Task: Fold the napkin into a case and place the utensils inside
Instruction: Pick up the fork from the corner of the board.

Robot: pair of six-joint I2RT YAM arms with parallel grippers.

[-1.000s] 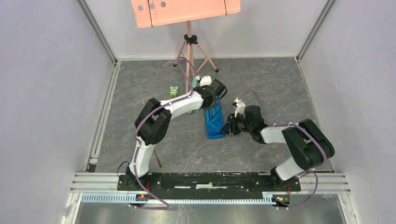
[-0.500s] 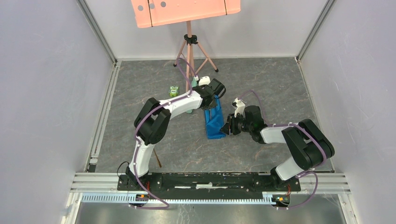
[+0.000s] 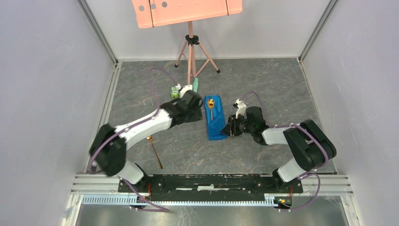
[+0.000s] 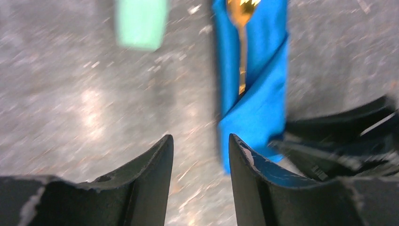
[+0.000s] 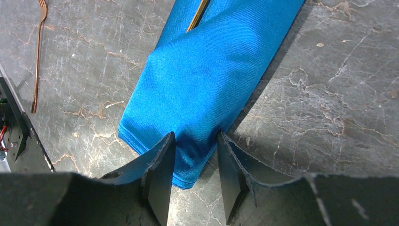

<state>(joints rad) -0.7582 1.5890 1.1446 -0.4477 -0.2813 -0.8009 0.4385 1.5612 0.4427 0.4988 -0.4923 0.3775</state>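
Note:
The blue napkin (image 3: 215, 125) lies folded as a narrow case (image 5: 211, 70) on the table. A gold spoon (image 3: 211, 104) rests in its open top, its bowl showing and its handle (image 4: 242, 70) tucked under the crossed flap. The gold fork (image 3: 154, 148) lies loose on the table to the left, and it also shows in the right wrist view (image 5: 37, 56). My left gripper (image 4: 200, 141) hangs open and empty just left of the case. My right gripper (image 5: 195, 141) stands open astride the case's near right corner, with flat cloth between its fingers.
A small green toy (image 3: 175, 92) and a pale green tube (image 3: 195, 84) sit just beyond the left wrist. A pink tripod (image 3: 190, 52) stands at the back. Grey walls close in both sides, and a black rail (image 3: 211, 181) runs along the near edge.
My left gripper opened and drew back to the left from over the case's top, leaving the spoon lying in the case. The right gripper stayed at the case's corner.

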